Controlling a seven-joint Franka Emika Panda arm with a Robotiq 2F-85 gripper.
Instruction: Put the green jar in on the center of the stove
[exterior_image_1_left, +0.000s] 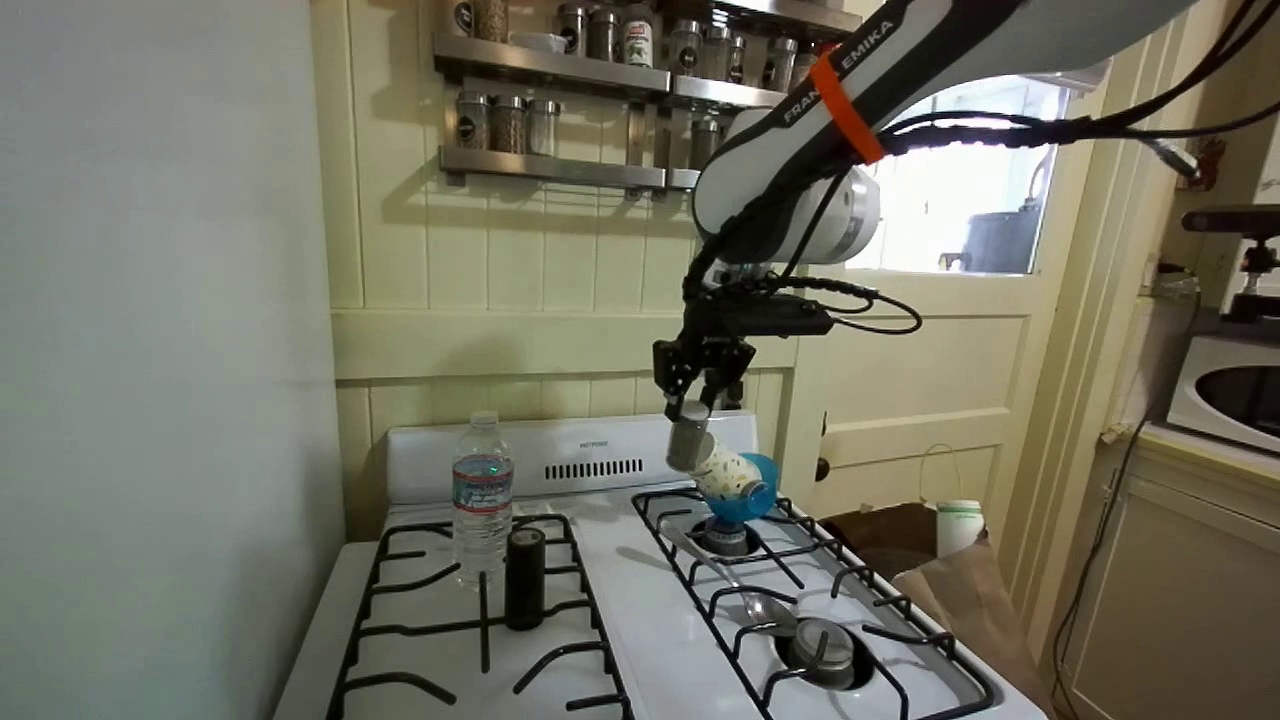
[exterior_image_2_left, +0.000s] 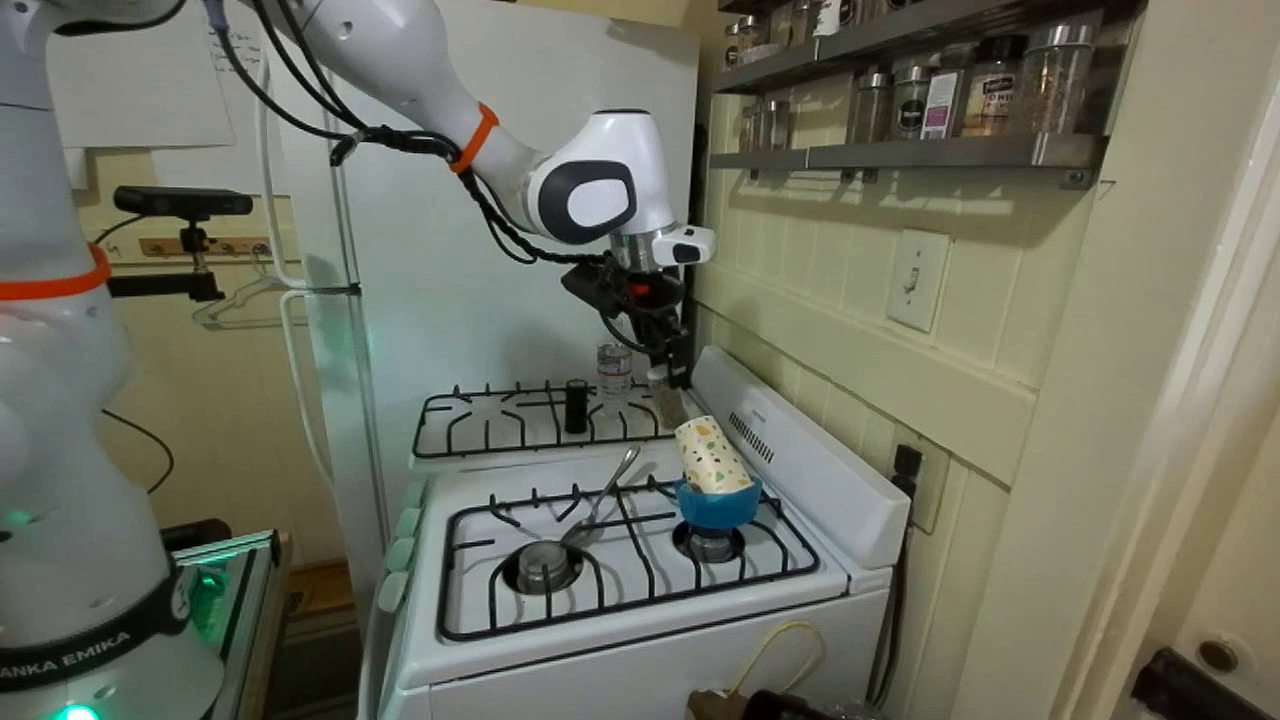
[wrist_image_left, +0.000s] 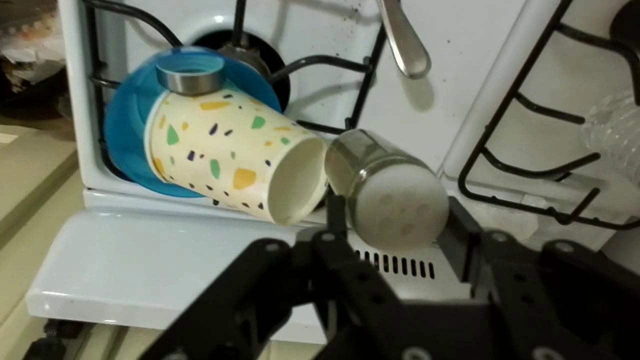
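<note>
The green jar (exterior_image_1_left: 688, 442), dull greenish with a pale top, hangs tilted from my gripper (exterior_image_1_left: 692, 405) near the stove's back panel. It also shows in an exterior view (exterior_image_2_left: 668, 405) and, with its pale lid toward the camera, in the wrist view (wrist_image_left: 400, 207). My gripper's fingertips (wrist_image_left: 397, 216) sit on both sides of the lid and grip it. The white stove (exterior_image_1_left: 625, 600) has black grates and a flat white middle strip (wrist_image_left: 435, 105). The jar appears above the stove, close to the cup's open end; I cannot tell whether they touch.
A patterned paper cup (wrist_image_left: 220, 150) lies in a blue bowl (exterior_image_2_left: 718, 508) on a back burner. A spoon (exterior_image_2_left: 600, 500) lies on the same grate. A water bottle (exterior_image_1_left: 482, 500) and a dark slim container (exterior_image_1_left: 525, 580) stand on the opposite grate. The raised back panel (exterior_image_2_left: 800, 470) is close.
</note>
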